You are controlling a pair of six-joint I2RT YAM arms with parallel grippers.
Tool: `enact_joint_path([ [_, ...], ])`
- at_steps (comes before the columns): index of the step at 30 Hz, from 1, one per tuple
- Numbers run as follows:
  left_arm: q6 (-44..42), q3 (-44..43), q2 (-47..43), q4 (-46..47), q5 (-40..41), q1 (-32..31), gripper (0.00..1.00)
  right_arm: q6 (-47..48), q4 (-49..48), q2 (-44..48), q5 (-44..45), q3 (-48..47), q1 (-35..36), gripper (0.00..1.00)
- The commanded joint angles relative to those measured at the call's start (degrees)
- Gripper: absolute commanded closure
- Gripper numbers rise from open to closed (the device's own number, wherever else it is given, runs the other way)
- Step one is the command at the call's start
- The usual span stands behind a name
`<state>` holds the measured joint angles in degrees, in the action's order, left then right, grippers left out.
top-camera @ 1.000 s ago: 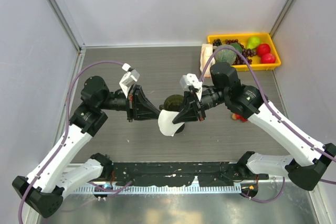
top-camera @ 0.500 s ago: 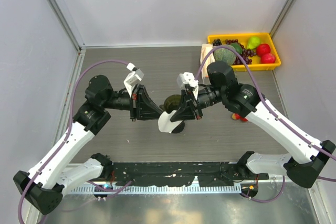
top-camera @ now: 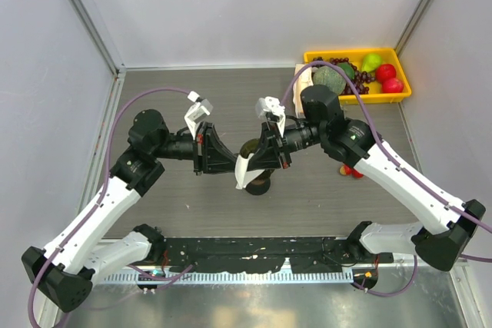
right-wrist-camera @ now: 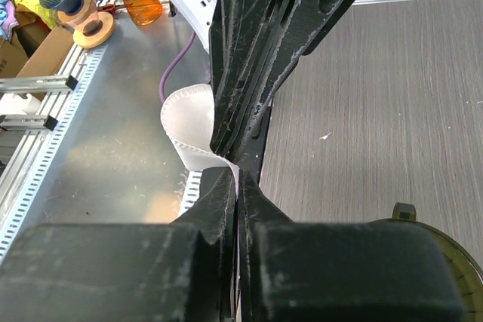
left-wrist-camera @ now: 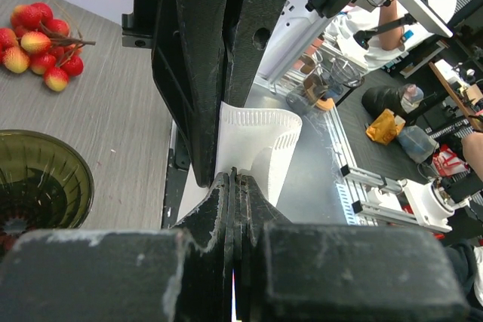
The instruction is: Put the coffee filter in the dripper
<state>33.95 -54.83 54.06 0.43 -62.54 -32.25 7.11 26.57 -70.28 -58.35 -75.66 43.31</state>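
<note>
Left gripper and right gripper each pinch the coffee filter tightly, just beside the dripper.

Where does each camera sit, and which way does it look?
Top external: above and behind the robot, looking down on the table; both arms show.
Left wrist: on the left arm, looking along the left pincer at the right pincer.
Right wrist: on the right arm, looking along the right pincer at the left pincer.
Shared: every view has the coffee filter and the dripper.
</note>
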Motion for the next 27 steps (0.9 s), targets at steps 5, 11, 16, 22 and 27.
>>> enact_joint_path([
  [5,0.41,-0.63,-2.64,2.91,-2.84,2.53,0.82,-0.52,-3.45,2.78,-3.26,-0.99,-2.0,0.95],
  [11,0.06,-0.54,-5.37,4.14,-4.34,5.97,0.55,-0.26,-3.45,5.85,-5.99,1.3,-3.76,0.95],
  [16,1.72,-0.02,-6.95,6.95,-4.6,6.94,0.48,0.01,-3.8,7.26,-7.57,2.97,-4.29,0.95],
  [22,6.65,1.74,-7.04,14.07,-4.34,6.94,0.49,-1.75,-5.56,7.0,-9.33,3.5,-4.29,0.95],
  [27,8.06,1.57,-5.99,16.19,-3.11,6.94,0.51,-2.54,-6.35,6.82,-10.47,3.68,-4.2,0.95],
])
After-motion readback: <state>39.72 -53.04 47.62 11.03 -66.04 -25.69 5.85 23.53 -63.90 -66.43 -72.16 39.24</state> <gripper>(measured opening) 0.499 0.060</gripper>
